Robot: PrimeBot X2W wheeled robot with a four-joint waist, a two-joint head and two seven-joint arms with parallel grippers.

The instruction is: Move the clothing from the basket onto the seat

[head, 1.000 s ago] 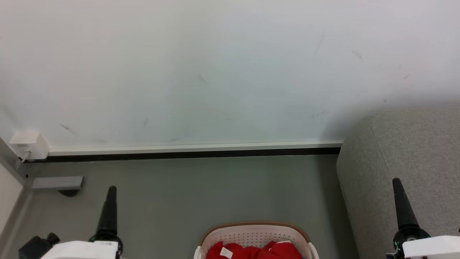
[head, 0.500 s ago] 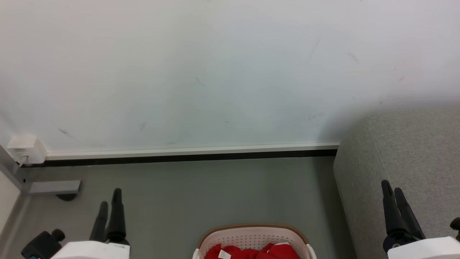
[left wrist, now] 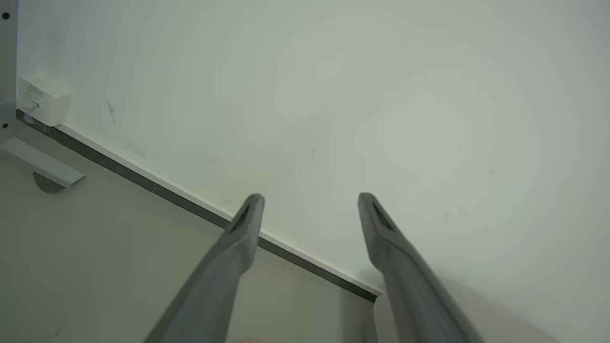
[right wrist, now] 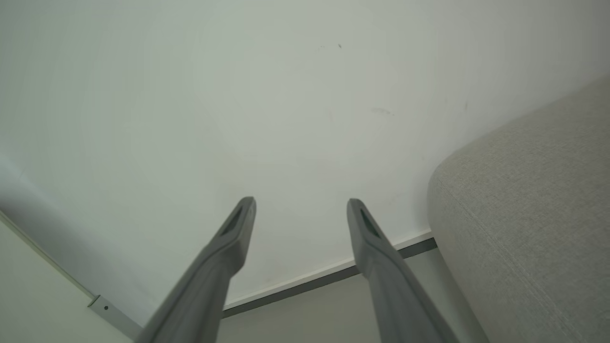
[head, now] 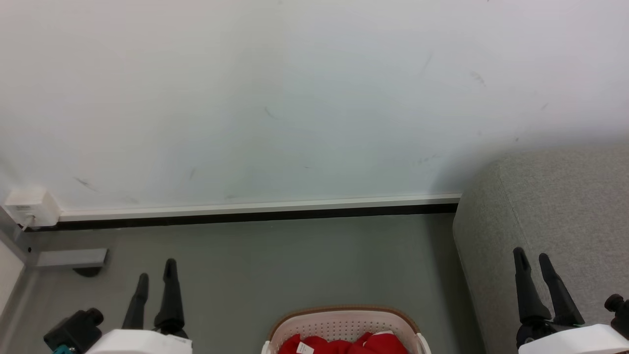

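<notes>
The left gripper (head: 156,269) is hovering at the lower left of the head view, its two long dark fingers spread and gripping nothing. In the left wrist view those fingers (left wrist: 240,238) are rising well apart, and between their tips the pale wall (head: 295,98) and its skirting strip (head: 255,209) are showing. The right gripper (head: 531,253) is hovering at the lower right, its jaws likewise parted and empty. In the right wrist view its fingers (right wrist: 371,247) are pointing up at the wall, with open space between them. Between the two grippers, at the bottom middle of the head view, the basket (head: 344,309) is sitting on the grey floor (head: 295,260), and the picture's lower edge is cutting off its near part. Its brown rim and a perforated cream wall are showing. The clothing (head: 339,345) is lying inside the basket as a bright red heap, with a small white tag (head: 303,348) showing on its left side; neither gripper is touching it. The seat (head: 555,196) is standing to the right of the basket, its back against the wall and its rounded grey corner facing the floor. The right gripper's fingers are showing in front of the seat's side in the head view, while in the right wrist view the seat is lying off to their right, apart from them. At the far left, a small white box (head: 27,206) is sitting on the wall just above the skirting, and a grey metal foot (head: 71,256) is resting on the floor below it.
</notes>
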